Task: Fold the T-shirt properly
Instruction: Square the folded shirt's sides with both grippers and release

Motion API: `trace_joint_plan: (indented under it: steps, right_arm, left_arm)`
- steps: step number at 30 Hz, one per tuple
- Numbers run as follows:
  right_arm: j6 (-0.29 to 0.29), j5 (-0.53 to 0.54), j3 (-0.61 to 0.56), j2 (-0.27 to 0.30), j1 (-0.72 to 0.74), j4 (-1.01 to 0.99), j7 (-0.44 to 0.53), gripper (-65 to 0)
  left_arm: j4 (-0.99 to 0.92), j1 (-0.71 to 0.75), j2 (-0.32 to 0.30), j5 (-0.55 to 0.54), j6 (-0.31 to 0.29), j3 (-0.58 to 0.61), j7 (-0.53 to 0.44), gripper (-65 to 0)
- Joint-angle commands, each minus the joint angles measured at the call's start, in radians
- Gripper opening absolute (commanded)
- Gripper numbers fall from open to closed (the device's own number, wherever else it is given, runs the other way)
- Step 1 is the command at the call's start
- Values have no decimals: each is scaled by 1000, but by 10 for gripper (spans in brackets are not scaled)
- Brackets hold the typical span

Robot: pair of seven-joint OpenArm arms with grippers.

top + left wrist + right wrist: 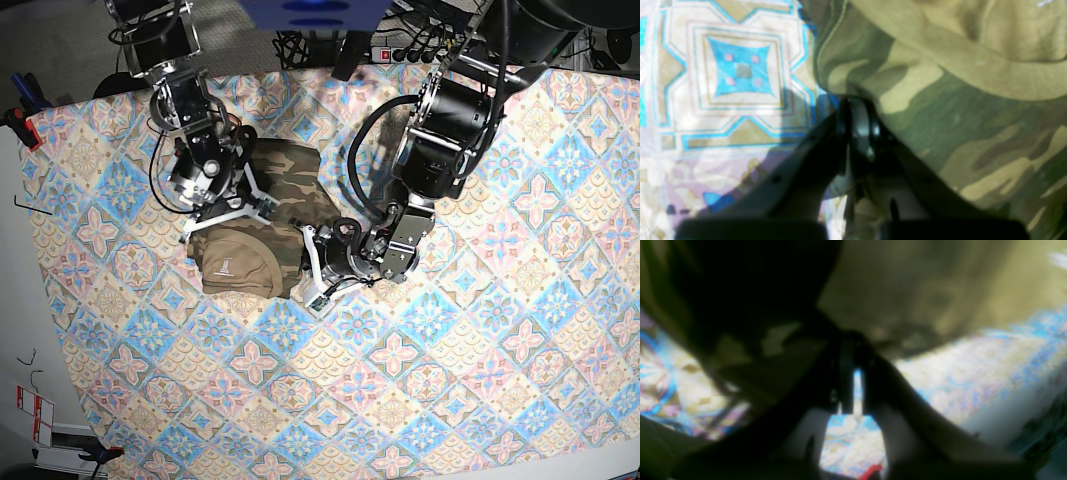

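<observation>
The camouflage T-shirt (290, 180) lies bunched left of the table's middle, with a tan fold (238, 262) bearing a pale label toward the front. My left gripper (308, 248) is low at the shirt's right edge. In the left wrist view its fingertips (857, 103) are pressed together on the hem of the T-shirt (957, 116). My right gripper (258, 203) sits on the shirt's left part. In the blurred right wrist view it (850, 340) is shut, with T-shirt cloth (923, 290) draped from its tips.
The pastel diamond-patterned tablecloth (450, 330) covers the whole table. Cables and a power strip (400, 50) run behind the far edge. A black and red clamp (18, 112) sits at the left edge. The left arm's thick black links (445, 130) rise over the table's middle.
</observation>
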Motion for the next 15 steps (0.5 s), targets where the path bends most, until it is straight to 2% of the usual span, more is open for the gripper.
trace_joint_plan:
  steps: [1,4,8,10,15]
  right_arm:
    - [-4,-13,32,-5,23,47,1,-621]
    - [-4,-13,115,-32,26,99,1,-621]
    - [-4,-13,198,-34,49,119,3,-621]
    - [-4,-13,244,-37,49,128,3,-621]
    - [-4,-13,376,-98,46,185,3,-621]
  left_arm:
    - [32,-3,-10,10,-1,-2,19,-650]
    - [139,45,-50,8,16,-2,38,-650]
    - [371,123,-99,10,108,-2,86,-650]
    - [511,174,-131,10,122,-2,97,-650]
    - [827,309,-220,11,150,-2,98,-650]
